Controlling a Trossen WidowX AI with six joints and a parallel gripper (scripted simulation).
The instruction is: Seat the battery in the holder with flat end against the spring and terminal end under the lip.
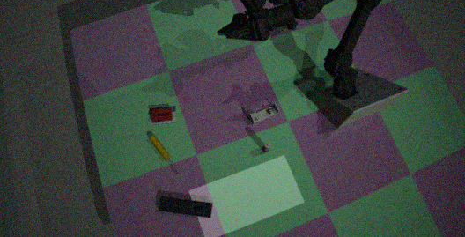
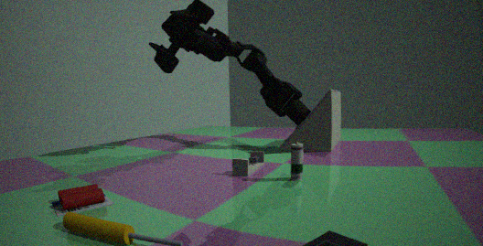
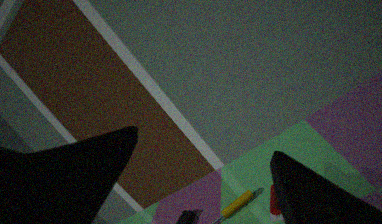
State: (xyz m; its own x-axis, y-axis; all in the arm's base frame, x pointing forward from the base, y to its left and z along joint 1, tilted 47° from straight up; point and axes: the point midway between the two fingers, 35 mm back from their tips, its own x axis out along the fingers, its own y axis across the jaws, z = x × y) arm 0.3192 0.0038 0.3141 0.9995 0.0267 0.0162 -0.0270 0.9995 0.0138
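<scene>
The battery (image 1: 265, 147) (image 2: 296, 160) stands upright on the floor, a small cylinder with a light upper part and a dark band low down. The holder (image 1: 264, 114) (image 2: 241, 167) is a small pale open tray with raised ends, lying a short way from the battery and apart from it. No battery lies in it. Its spring and lip are too small and dark to tell apart. My gripper (image 1: 225, 30) (image 3: 204, 146) is open and empty, raised high and well away from both. Neither battery nor holder shows in the wrist view.
A red double-cylinder object (image 1: 162, 114) (image 2: 81, 197) on a pale base and a yellow screwdriver (image 1: 158, 146) (image 2: 97, 228) (image 3: 237, 204) lie left of the holder in the top view. A black block (image 1: 185, 205) and a pale rectangle (image 1: 257, 195) are nearer that camera.
</scene>
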